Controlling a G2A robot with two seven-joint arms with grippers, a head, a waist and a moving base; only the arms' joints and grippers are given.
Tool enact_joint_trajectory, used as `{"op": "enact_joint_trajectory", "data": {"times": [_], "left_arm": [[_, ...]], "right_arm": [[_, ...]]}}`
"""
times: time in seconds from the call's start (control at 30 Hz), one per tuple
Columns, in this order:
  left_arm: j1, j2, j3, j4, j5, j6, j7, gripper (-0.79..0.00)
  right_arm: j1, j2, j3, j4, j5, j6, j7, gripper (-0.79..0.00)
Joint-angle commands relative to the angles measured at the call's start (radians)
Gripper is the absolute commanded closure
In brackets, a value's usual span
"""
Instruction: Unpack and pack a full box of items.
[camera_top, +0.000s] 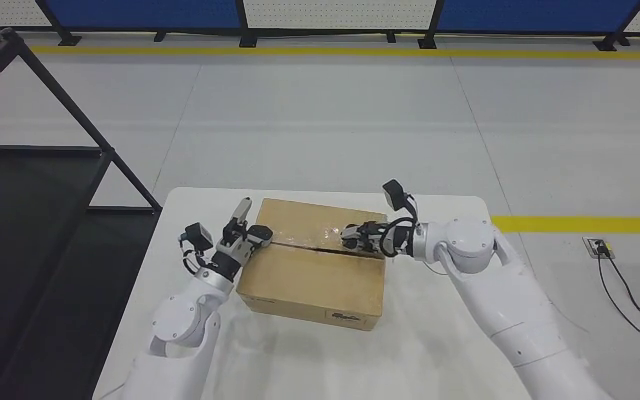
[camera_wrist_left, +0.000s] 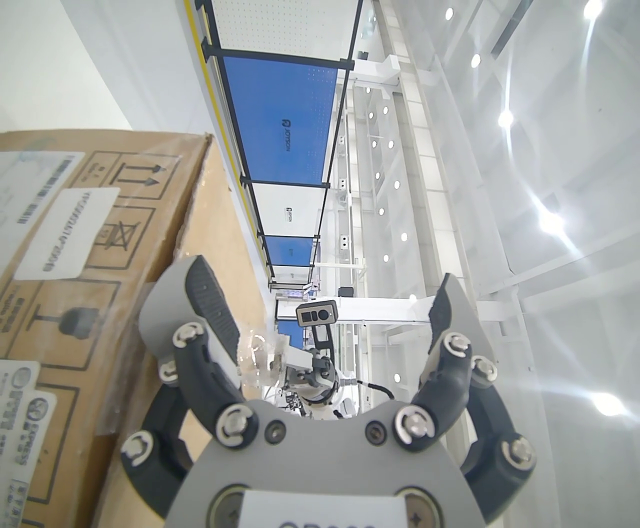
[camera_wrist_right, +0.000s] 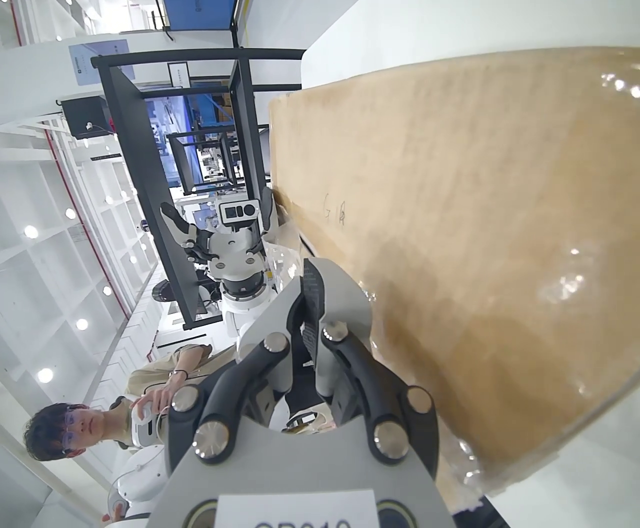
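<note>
Right claw pinched together on the seam, three o'clock side of the box; left claw spread wide at nine. Box sits mid-table, taped shut: a hard tug could drag it or rip cardboard

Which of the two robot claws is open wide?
The left claw, at the end of the brown cardboard box, is spread wide open. The right claw, at the seam on the box's top, is pinched shut.
</note>
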Motion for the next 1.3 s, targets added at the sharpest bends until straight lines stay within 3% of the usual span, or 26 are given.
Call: {"op": "enact_joint_trajectory", "data": {"times": [0.0, 0.77, 1.27], "left_arm": [[-0.003, 0.0, 0.002, 0.003, 0.002, 0.001, 0.004, -0.785], [-0.009, 0.002, 0.015, 0.016, 0.007, 0.004, 0.009, -0.785], [-0.008, 0.004, 0.015, 0.012, 0.002, 0.004, 0.006, -0.785]], "right_arm": [[-0.012, 0.002, 0.006, -0.017, 0.001, -0.004, -0.007, 0.0], [-0.144, 0.027, 0.069, -0.201, 0.023, 0.05, -0.056, 0.0], [-0.148, 0.038, 0.053, -0.24, -0.09, 0.169, -0.103, 0.0]]}}
